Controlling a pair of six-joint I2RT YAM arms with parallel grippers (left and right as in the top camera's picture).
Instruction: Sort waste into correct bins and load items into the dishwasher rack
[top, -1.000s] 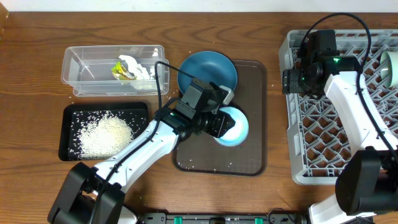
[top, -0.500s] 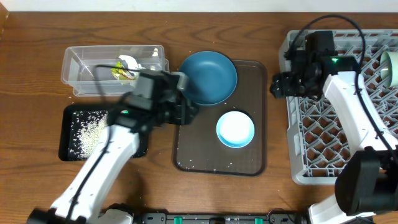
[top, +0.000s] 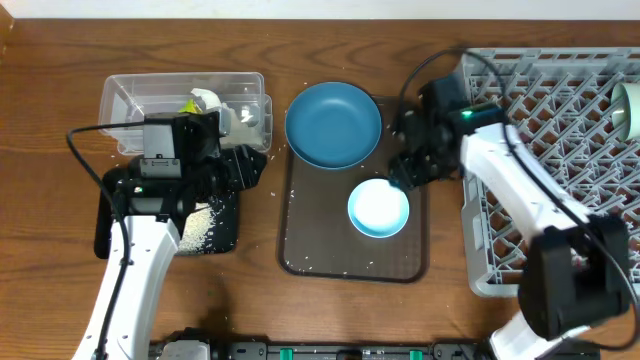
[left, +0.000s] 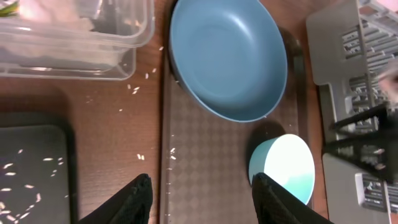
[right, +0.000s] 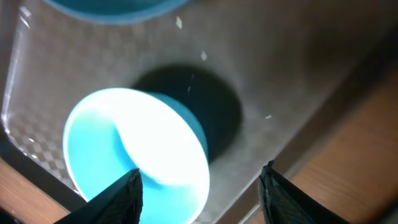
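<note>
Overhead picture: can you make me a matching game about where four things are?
Things:
1 pale bowl
2 rice
3 tissue
4 green bowl

Places:
A in the grey rack
B in the black tray
C on the brown tray
D in the clear tub

Pairs: 1-C, 2-B, 3-D, 4-A

We see our right end effector (right: 202, 199) with both fingers spread wide above the pale white-blue bowl (right: 140, 146), which stands upright on the brown serving tray (right: 280, 74). A few rice grains (right: 179, 23) dot the tray. The dark blue plate (right: 106, 5) edges the top, and the wooden tabletop (right: 354, 155) shows lower right.
</note>
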